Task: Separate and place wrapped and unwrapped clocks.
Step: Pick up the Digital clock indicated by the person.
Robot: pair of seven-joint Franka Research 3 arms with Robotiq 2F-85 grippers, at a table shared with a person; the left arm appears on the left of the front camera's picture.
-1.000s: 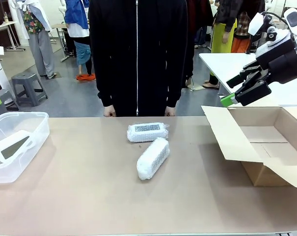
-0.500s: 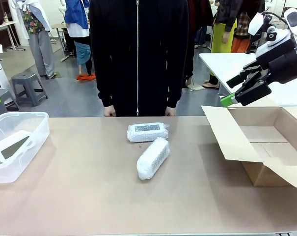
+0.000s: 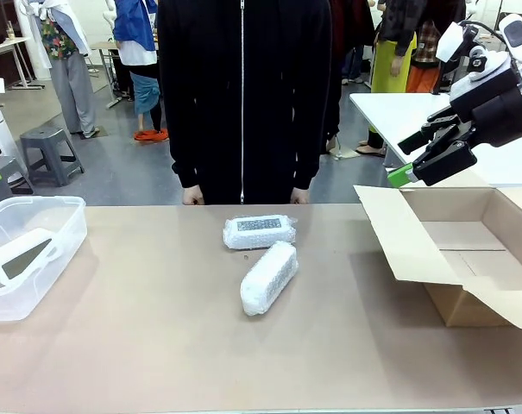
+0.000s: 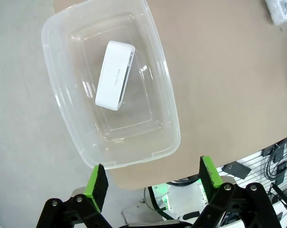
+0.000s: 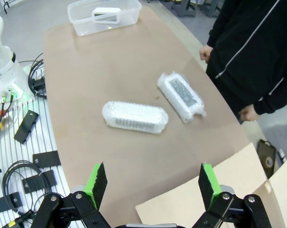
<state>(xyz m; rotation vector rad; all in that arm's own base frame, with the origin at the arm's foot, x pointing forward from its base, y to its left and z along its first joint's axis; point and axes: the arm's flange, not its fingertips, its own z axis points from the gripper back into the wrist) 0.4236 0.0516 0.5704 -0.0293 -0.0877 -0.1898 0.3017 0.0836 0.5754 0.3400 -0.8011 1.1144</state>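
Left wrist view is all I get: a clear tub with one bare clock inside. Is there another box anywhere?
Observer: Yes, an open cardboard box sits at the right end of the table.
Operator: How many wrapped clocks?
Observer: Two: the far wrapped clock lies screen up, the near wrapped clock angled close by.
Operator: Is the other arm holding one?
Observer: No, the right gripper hovers by the box, fingers open, holding nothing.
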